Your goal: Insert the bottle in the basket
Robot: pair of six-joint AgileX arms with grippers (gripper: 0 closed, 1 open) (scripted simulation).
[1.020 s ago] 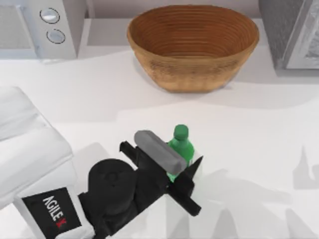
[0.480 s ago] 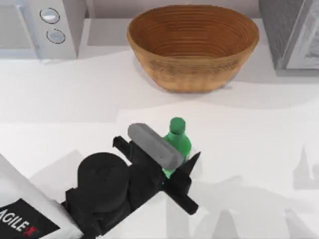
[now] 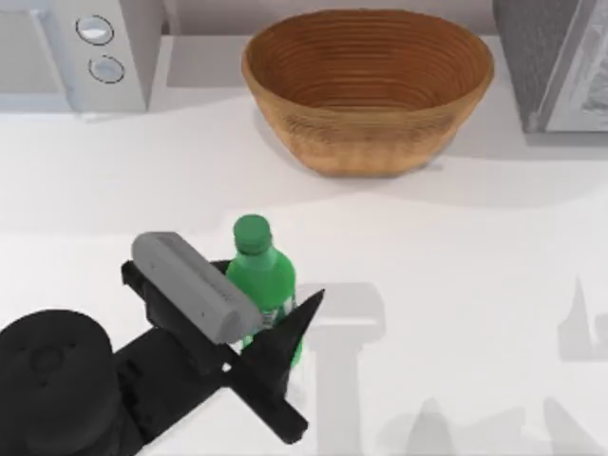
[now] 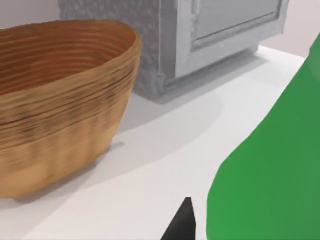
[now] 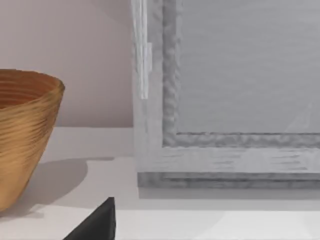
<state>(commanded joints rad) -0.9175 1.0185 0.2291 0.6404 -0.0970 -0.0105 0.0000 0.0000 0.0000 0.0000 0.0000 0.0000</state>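
Bottle [image 3: 258, 275] stands upright, gripped by the left tool [image 3: 271, 318] over the bench [image 3: 456, 266], well apart from the basket [image 3: 369, 90] at the far side. Right tool's state: cannot tell.

Bright, even light fills the room, and the white table [image 3: 475, 285] comes up almost glaring, though with no hard highlights. The light seems to fall from above and a little from the left. The bottle [image 3: 261, 275] throws a soft grey patch on the table to its right, and the basket [image 3: 366, 95] lays a pale, wide shadow round its near side. Faint spiky shadows lie at the near right.
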